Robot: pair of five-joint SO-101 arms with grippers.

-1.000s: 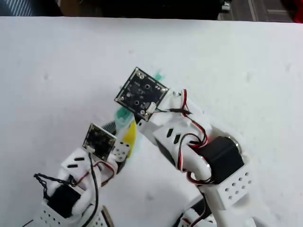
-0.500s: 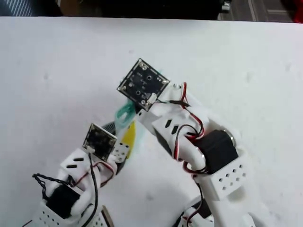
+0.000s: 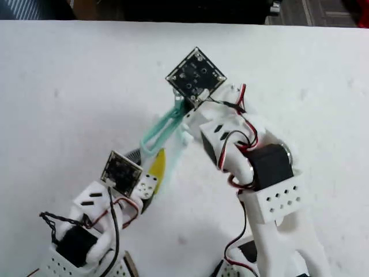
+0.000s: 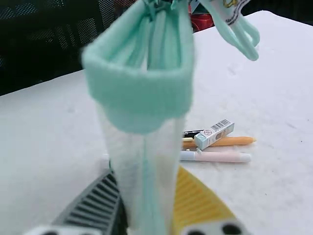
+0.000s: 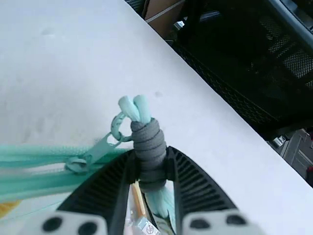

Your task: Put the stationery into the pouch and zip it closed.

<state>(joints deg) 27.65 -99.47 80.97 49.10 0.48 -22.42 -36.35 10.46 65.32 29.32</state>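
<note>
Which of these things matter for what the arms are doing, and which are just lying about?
Part of the job:
pouch, held by the left gripper
zip pull cord, clamped in the right gripper
orange pen
pale pink pen
small box

Just lying about:
black mesh rack in the background
red object in the background

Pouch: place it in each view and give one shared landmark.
High view: the pouch runs diagonally at centre.
Left wrist view: centre, rising beside the yellow finger.
Right wrist view: its zipper edge, beside the black fingers.
Landmark: the yellow finger, at its lower end in the high view too.
</note>
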